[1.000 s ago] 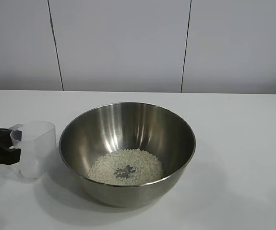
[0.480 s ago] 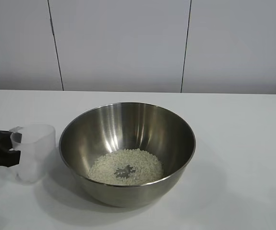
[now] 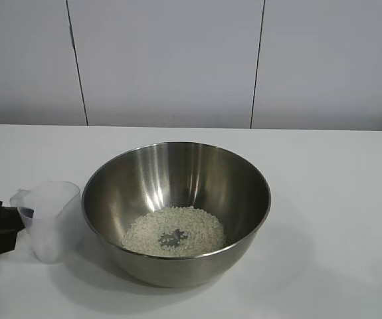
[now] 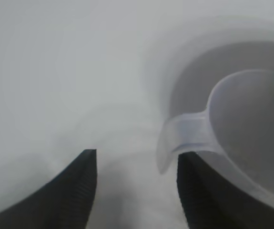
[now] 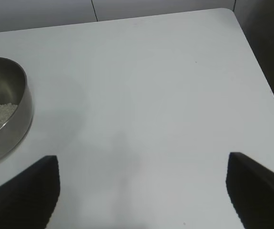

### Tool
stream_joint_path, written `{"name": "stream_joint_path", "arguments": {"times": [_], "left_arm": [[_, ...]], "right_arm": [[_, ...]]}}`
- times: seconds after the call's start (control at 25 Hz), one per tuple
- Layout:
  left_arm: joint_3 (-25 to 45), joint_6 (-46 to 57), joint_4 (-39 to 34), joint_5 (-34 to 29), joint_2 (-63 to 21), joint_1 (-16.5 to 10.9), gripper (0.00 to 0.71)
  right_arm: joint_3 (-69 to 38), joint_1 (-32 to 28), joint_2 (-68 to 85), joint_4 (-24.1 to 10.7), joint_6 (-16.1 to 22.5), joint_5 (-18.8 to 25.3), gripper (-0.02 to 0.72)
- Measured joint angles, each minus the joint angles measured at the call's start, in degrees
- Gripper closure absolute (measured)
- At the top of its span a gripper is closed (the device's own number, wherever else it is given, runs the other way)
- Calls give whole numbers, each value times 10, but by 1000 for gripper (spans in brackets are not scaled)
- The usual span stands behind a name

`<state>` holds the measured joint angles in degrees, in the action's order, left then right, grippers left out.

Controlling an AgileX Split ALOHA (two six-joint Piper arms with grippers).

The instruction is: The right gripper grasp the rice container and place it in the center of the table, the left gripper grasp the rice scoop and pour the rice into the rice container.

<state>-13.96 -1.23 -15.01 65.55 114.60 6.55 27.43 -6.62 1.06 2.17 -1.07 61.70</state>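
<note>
Rice scoop point(image 3: 50, 219): small translucent plastic measuring cup, pour lip and short side handle, standing upright and empty on the white bench point(image 3: 337, 199), just beside the rice container's left wall. Left gripper point(image 4: 137, 167): black, at the exterior view's left edge, jaws spread with the scoop's handle between them; whether either jaw touches the handle cannot be told. Rice container point(image 3: 176, 211): large round stainless-steel bowl, shiny inside, thin rim, mid-bench. Rice point(image 3: 174, 230): pale loose heap across the bowl's bottom, with a small bare patch of steel in the middle. Right gripper point(image 5: 141, 186): jaws spread wide over bare bench, well apart from the bowl.
</note>
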Motion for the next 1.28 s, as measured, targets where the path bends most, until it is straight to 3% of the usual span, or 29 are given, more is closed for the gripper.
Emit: {"name": "stream_joint_path", "arguments": {"times": [0.2, 0.32, 0.64, 0.92, 1.12, 1.2, 1.28], "left_arm": [[49, -6, 40, 4, -1, 0, 126], [63, -11, 44, 5, -1, 0, 87], [65, -15, 78, 5, -12, 0, 77], [56, -19, 99, -5, -116, 0, 77], [-10, -17, 70, -170, -215, 0, 77], [-52, 8, 60, -286, -266, 0, 77], [-117, 47, 38, -442, -306, 0, 77]], "right_arm": [[0, 0, 0, 0, 0, 0, 54], [0, 0, 0, 0, 0, 0, 54], [0, 0, 0, 0, 0, 0, 54], [0, 1, 0, 0, 0, -1, 54], [0, 22, 0, 0, 0, -1, 54], [0, 22, 0, 0, 0, -1, 54], [0, 22, 0, 0, 0, -1, 54]]}}
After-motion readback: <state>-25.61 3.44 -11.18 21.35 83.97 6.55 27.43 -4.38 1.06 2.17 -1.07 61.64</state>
